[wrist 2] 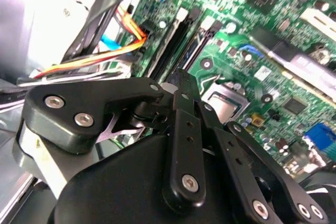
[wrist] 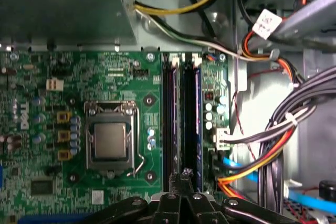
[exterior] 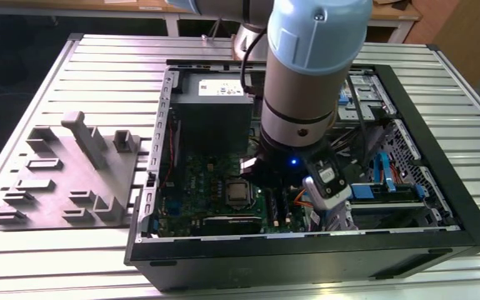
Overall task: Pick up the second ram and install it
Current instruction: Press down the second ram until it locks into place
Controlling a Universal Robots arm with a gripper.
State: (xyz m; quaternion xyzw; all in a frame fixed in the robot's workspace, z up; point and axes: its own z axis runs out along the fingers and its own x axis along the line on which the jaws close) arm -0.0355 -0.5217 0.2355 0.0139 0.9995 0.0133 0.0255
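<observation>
Fingers closed to a single tip, nothing seen gripped between them; gripper hung low over the near end of the memory slots on the green motherboard, probably so that a blunt closed tip could press rather than pinch. Second ram judged to be the dark stick lying along the slot beside the processor socket, under the tip; full seating not discernible. Stood well apart from the grey tray outside the computer case.

Cable bundle crowds memory slots; processor socket side open
</observation>
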